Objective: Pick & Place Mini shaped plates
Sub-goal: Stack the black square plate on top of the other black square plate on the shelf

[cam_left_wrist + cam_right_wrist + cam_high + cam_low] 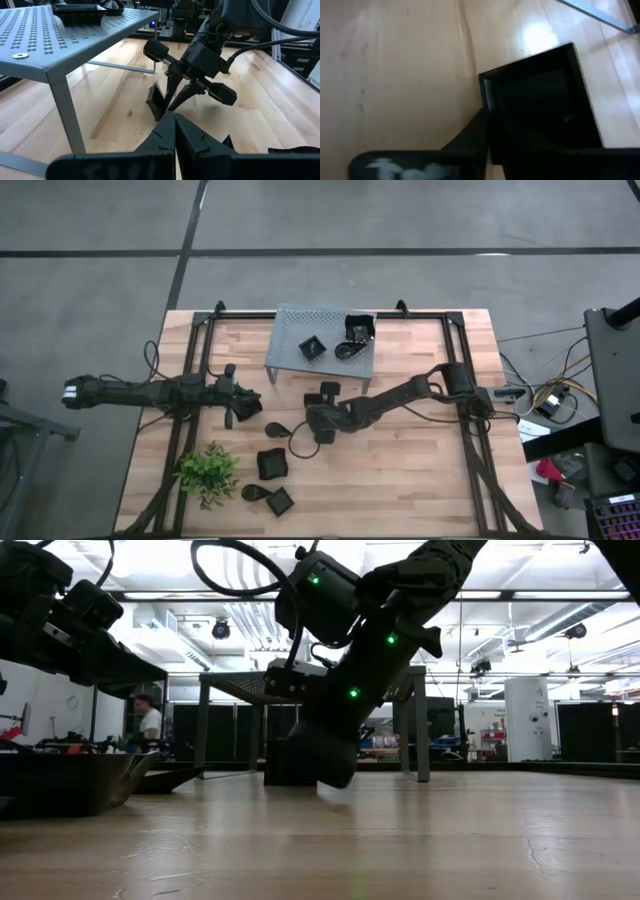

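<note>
My right gripper (318, 412) is low over the middle of the table, just in front of the grey rack (290, 330), shut on a small square black plate (540, 100). In the left wrist view that plate (155, 101) stands steeply tilted under the gripper. On the rack rest a square plate (312, 347), a larger plate (359, 328) and a teardrop plate (349, 351). On the table lie a teardrop plate (277, 429), a square plate (271, 464), and another teardrop (255, 493) beside a square (281, 501). My left gripper (243, 410) hovers shut to the left, touching nothing. My right gripper holds the square plate by one side wall (485, 107), near a corner. One finger (472, 137) lies against the outside of that wall; the other is lost in the dark of the plate. The fingers come from above, pointing down. The plate is steeply tilted; whether its lower edge touches the table I cannot tell.
A small green plant (208, 470) stands near the table's front left, close to the loose plates. The rack's thin legs (65, 115) stand right behind the right gripper. Bare wood (420, 470) fills the table's right half. A person (150, 720) shows in the room beyond.
</note>
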Controlling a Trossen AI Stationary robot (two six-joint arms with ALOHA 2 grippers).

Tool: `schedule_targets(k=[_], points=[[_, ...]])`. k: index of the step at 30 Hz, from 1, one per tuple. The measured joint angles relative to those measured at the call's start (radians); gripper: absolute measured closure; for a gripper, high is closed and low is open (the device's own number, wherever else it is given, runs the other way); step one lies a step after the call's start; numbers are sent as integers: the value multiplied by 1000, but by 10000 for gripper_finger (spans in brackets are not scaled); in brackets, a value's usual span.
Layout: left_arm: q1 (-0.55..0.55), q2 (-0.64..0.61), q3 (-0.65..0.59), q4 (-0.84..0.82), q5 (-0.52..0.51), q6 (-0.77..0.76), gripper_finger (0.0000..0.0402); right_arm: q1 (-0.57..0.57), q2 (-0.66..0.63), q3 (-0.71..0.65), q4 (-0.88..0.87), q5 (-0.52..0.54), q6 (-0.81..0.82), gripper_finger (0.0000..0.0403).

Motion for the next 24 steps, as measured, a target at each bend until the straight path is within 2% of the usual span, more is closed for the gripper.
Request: schedule_targets(k=[5, 24], points=[[0, 0, 0, 0, 0, 0, 401, 9, 0, 0, 0, -6, -5, 394], [0, 0, 0, 0, 0, 0, 401, 85, -52, 0, 6, 3, -99, 391]])
